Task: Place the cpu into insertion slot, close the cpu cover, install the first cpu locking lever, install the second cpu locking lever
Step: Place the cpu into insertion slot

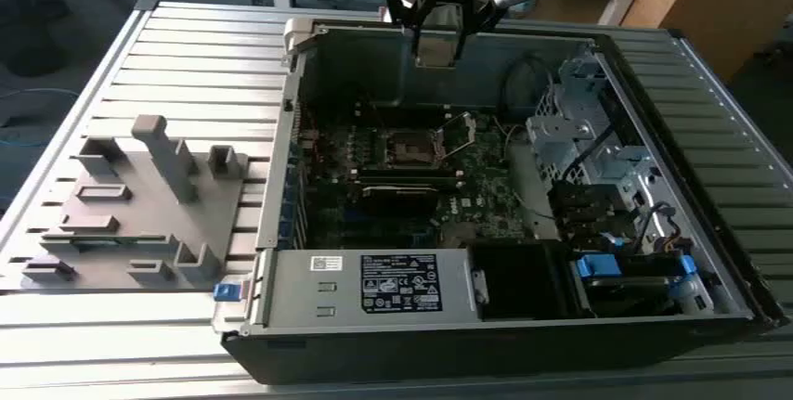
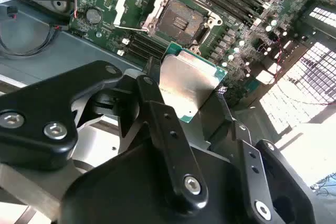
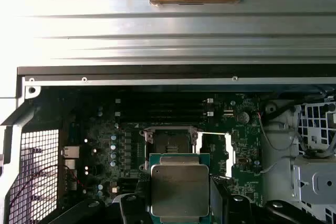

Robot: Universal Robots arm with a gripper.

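Note:
My gripper [image 1: 436, 43] hangs over the far wall of the open computer case [image 1: 285, 187], shut on the cpu [image 2: 189, 85], a flat square chip with a dull silver top and a green edge. In both wrist views the cpu [image 3: 180, 190] sits between the black fingers [image 2: 157, 111], well above the motherboard. The insertion slot [image 2: 181, 20] lies bare below it, a square black socket [image 3: 169, 141] with a metal rim, seen near the board's middle in the exterior view [image 1: 413, 148]. The cpu cover [image 2: 122, 4] stands swung open beside the slot [image 1: 461, 133].
Long black memory sticks [image 1: 396, 182] lie just in front of the socket. A labelled grey power-supply box [image 1: 371, 284] fills the case's near side, and a metal drive cage [image 1: 582, 131] with cables stands at the exterior view's right. A grey fixture plate [image 1: 136, 205] rests on the slatted table.

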